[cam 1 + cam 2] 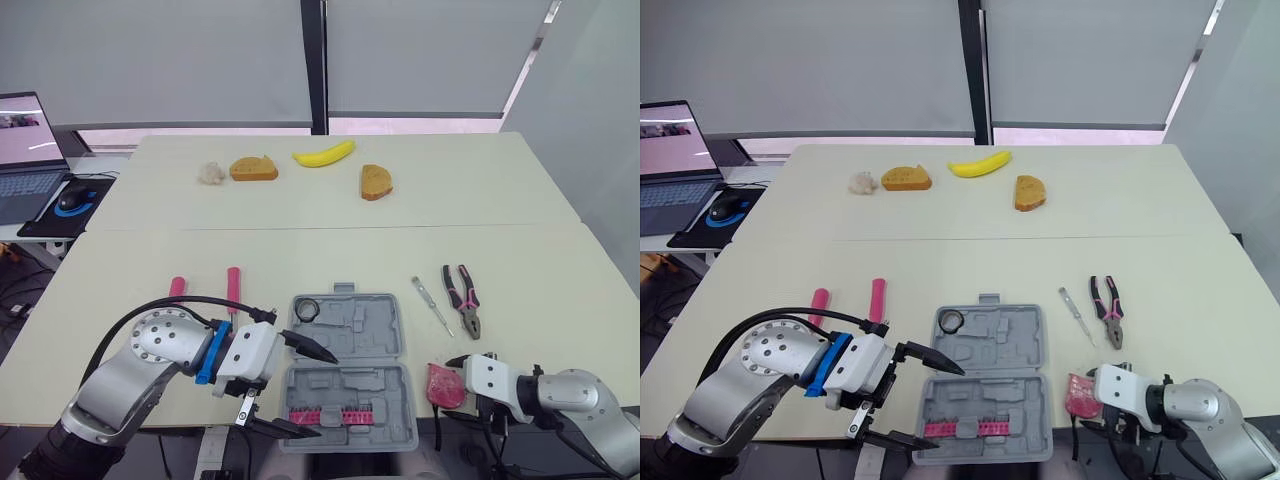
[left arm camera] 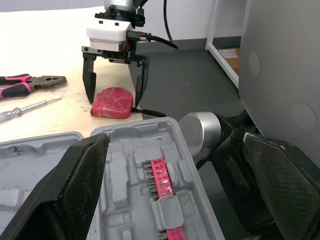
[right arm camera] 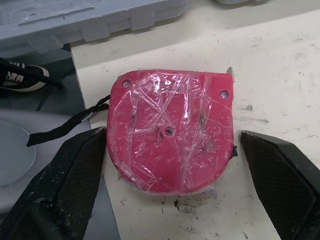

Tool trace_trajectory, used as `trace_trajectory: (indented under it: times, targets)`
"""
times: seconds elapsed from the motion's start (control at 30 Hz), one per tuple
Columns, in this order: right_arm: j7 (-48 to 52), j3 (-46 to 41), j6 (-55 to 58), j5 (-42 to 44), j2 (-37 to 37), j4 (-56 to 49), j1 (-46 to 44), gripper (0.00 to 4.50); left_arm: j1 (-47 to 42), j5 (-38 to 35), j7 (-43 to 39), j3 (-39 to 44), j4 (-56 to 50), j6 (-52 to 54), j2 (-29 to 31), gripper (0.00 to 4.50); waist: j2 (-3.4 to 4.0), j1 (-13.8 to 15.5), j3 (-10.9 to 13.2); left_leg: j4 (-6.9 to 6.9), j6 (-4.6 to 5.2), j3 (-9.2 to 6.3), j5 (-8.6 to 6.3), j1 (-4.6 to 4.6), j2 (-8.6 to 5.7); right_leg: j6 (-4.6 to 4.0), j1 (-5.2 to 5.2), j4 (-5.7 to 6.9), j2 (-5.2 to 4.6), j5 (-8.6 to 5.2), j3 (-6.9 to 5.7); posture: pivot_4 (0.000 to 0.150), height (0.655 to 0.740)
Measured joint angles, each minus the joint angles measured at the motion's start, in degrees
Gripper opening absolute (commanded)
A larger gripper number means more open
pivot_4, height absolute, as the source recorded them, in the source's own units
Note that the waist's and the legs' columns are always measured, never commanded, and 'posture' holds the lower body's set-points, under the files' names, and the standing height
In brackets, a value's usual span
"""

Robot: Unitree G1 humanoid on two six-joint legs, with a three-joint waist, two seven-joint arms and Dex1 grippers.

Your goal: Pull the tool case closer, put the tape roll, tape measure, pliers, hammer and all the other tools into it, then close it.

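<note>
Open grey plastic tool case [image 1: 348, 375] at near edge of table [image 1: 300, 250]. L pincer [image 1: 325, 395] spread wide over its near-left part, holding nothing. R pincer [image 2: 114, 99] also wide, fingers either side of pink tape measure [image 3: 170, 145], which lies at table edge just R of case. Black tape roll [image 1: 306, 309] sits in case's far half. Pink-handled pliers [image 1: 462, 298] and slim screwdriver [image 1: 433, 305] lie on table beyond tape measure.

The laptop [image 1: 25, 150] is cut off by the head view's edge. A pink handle [image 1: 177, 287] and a longer pink handle [image 1: 233, 285] near the table's [image 1: 300, 250] front left run behind the left arm [image 1: 150, 350], their tool ends hidden. The right gripper [image 2: 114, 100] covers part of the tape measure [image 1: 443, 383] at the front edge. A pale lump [image 1: 211, 173] by the far edge is too small to identify. The pliers' [image 2: 30, 85] handles are cut off in the left wrist view.
</note>
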Motion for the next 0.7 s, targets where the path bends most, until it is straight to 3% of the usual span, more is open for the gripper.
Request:
trace_trajectory:
  times: [0.07, 0.13, 0.2, 0.23, 0.5, 0.7]
  targets:
    - [-0.1, 0.1, 0.0, -0.3, 0.4, 0.2, -0.2, 4.31, 0.0, 0.1, 0.0, 0.0, 0.1, 0.0, 0.0, 4.5, 0.0, 0.0, 0.0, 0.0, 0.0, 0.0, 0.0, 0.01, 0.01, 0.0, 0.01, 0.0, 0.01, 0.0, 0.0, 0.15, 0.74]
    - [-0.2, 0.2, -0.2, -0.4, 0.7, 0.2, -0.3, 3.92, 0.0, 0.2, 0.0, 0.0, 0.2, -0.1, 0.0, 4.5, 0.0, 0.0, 0.0, 0.0, 0.0, -0.01, 0.0, 0.03, 0.01, 0.0, 0.03, 0.0, 0.01, 0.0, 0.0, 0.15, 0.74]
    - [-0.9, 0.6, -0.5, -0.6, 0.9, 0.2, -0.3, 3.22, -0.2, 0.3, 0.1, 0.0, 0.4, -0.1, -0.2, 4.5, 0.0, 0.0, 0.0, 0.0, 0.0, 0.0, 0.0, 0.05, 0.01, 0.0, 0.05, 0.0, 0.01, 0.0, 0.0, 0.15, 0.74]
    - [-1.0, 0.6, -0.6, -0.9, 1.0, 0.2, -0.4, 3.14, -0.2, 0.3, 0.2, 0.0, 0.5, -0.1, -0.2, 4.5, 0.0, 0.0, 0.0, 0.0, 0.0, 0.0, 0.0, 0.06, 0.0, 0.0, 0.06, 0.0, 0.01, 0.0, 0.0, 0.15, 0.74]
    - [-1.4, -0.4, 0.8, -0.8, 0.7, 0.1, -0.9, 3.14, -0.8, 0.5, 2.5, 0.5, 3.8, 0.2, -0.5, 4.5, 0.01, 0.0, 0.0, 0.0, 0.0, -0.01, 0.0, 0.13, -0.01, 0.0, 0.14, 0.0, 0.0, 0.0, 0.0, 0.15, 0.74]
    - [2.2, -2.3, 6.5, 0.2, -4.2, -4.7, -10.3, 3.14, -2.2, 1.8, 6.4, 2.8, 7.2, 0.4, -0.6, 4.5, 0.09, -0.2, 0.1, -0.01, 0.0, -0.02, 0.0, 0.13, 0.01, 0.0, 0.12, 0.0, 0.01, 0.0, -0.02, 0.15, 0.74]
